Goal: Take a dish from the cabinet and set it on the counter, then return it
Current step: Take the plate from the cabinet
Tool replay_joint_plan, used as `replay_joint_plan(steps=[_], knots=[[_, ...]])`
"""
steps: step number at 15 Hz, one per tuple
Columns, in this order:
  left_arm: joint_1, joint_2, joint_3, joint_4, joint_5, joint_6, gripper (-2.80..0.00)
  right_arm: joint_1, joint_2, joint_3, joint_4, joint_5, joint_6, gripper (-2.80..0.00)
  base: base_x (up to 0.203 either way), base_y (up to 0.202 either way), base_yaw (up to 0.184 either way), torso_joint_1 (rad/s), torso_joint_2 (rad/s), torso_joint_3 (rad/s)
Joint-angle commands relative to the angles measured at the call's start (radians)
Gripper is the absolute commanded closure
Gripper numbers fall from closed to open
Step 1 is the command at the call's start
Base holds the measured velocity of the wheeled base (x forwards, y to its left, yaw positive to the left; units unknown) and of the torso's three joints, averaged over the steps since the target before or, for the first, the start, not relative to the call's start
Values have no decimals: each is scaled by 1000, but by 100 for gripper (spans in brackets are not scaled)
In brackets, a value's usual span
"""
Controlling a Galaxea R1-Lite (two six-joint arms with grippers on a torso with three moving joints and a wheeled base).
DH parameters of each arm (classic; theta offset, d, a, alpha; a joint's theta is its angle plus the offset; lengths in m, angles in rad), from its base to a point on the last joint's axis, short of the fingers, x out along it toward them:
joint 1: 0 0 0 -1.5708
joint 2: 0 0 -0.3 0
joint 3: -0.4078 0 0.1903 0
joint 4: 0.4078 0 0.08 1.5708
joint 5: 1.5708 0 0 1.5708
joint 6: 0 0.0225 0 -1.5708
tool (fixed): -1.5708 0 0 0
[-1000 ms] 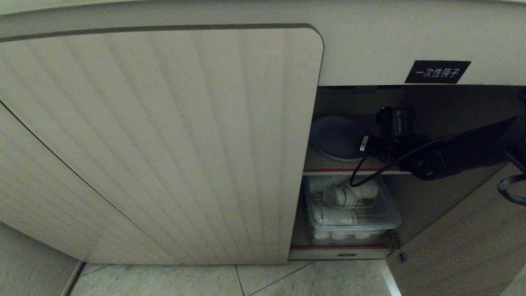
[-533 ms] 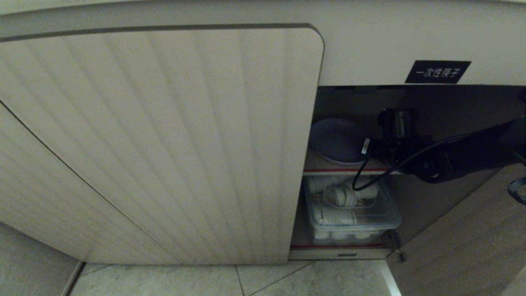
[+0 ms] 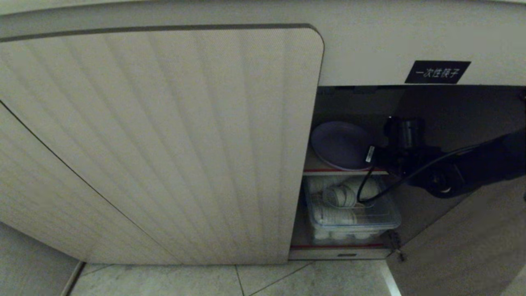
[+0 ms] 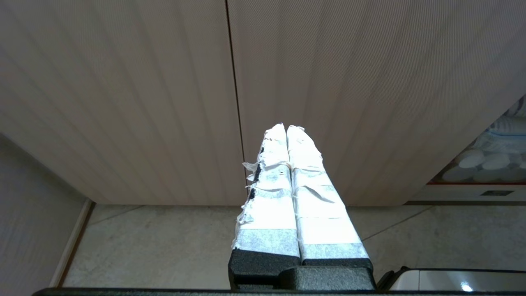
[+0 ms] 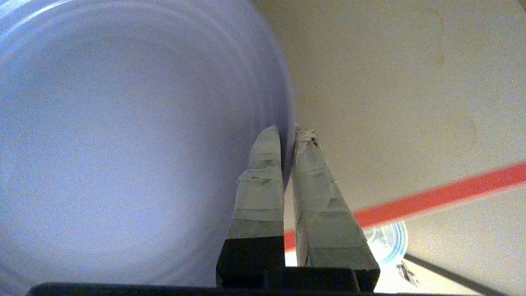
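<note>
The dish (image 3: 339, 144) lies on the cabinet's (image 3: 164, 144) inner shelf (image 3: 328, 167), just inside the open right-hand bay and below the small black label (image 3: 437, 72). Its near edge reaches out to the shelf's red-lined front lip. From the shelf, the right claw (image 5: 287, 131) comes in from the right and has the dish's right-hand rim between its taped fingers (image 5: 263, 181), one on the inner face and the other outside; they are pressed nearly together on that thin edge, so it pinches the rim.

I would judge this the take-out step, with the grip made and the dish about to leave the shelf. The next move seems to call for a slight lift to free the dish from the lip, then a level draw outward past the door edge; a grip so far out on the rim could let the dish sag or twist.

Below the shelf sits a clear bin (image 3: 353, 211) of white cups. Away from the shelf, the left claw (image 4: 286, 127) hangs idle before the closed ribbed door, above the tiled floor (image 4: 164, 246), its fingers pressed together on nothing.
</note>
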Motion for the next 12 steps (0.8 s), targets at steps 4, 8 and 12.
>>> replay_joint_plan(steps=[4,8,12], knots=[[0,0,0,0,0,-1,0,16,-32,98,-69,-2,2,0,0,0,0,0,0,0],[0,0,0,-2,0,-1,0,23,-60,121,-77,-2,2,0,0,0,0,0,0,0],[0,0,0,0,0,-1,0,23,-99,150,-76,-2,2,0,0,0,0,0,0,0]])
